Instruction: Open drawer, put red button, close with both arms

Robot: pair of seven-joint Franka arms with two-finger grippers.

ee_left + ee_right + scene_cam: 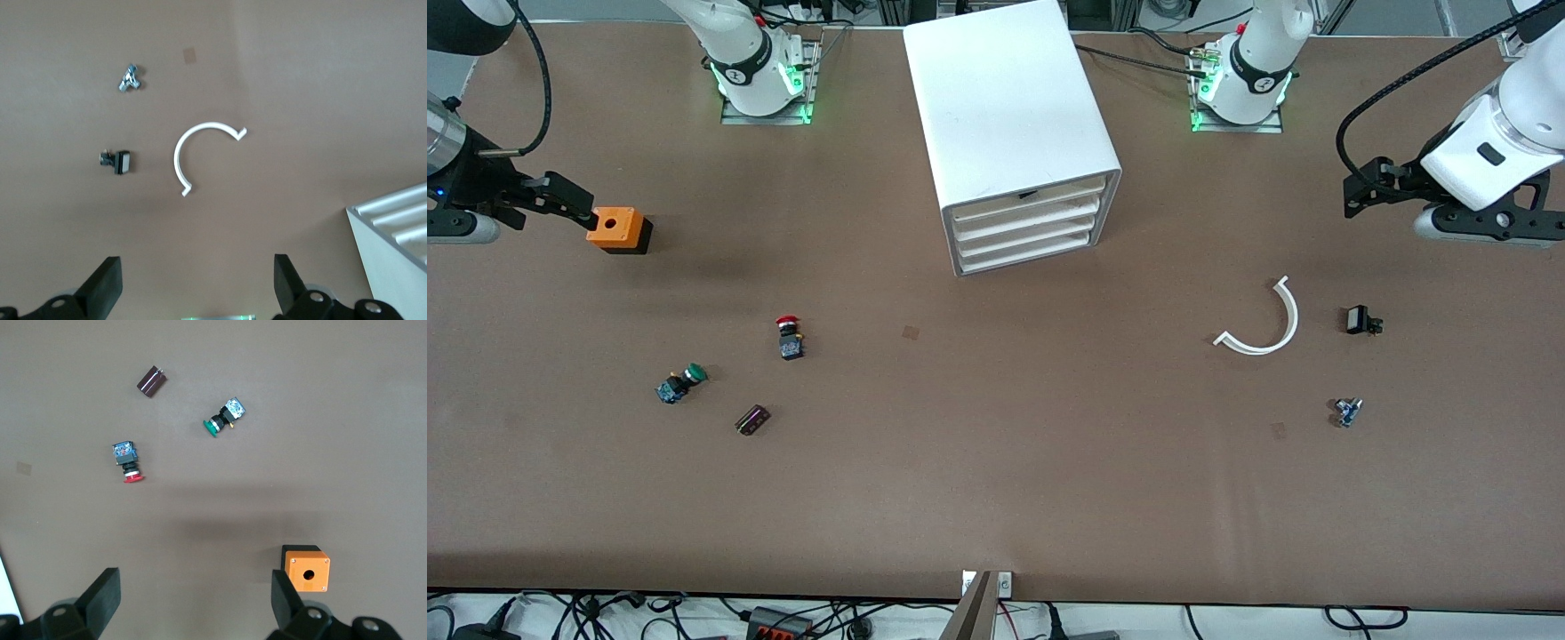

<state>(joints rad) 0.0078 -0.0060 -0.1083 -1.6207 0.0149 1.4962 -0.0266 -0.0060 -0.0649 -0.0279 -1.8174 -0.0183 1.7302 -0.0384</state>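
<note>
No words, numbers or brand names can be read anywhere in these views. The only signs are small round emblems, one on the black ring of each arm base, too small to make out; the drawer unit and the small parts on the table carry no readable label

Counted on the table: seven loose items and one cabinet.
Two push-buttons are seen, one red button and one green button; one orange box, one white drawer cabinet, one white curved strip, one dark cylinder, two small clips.
</note>
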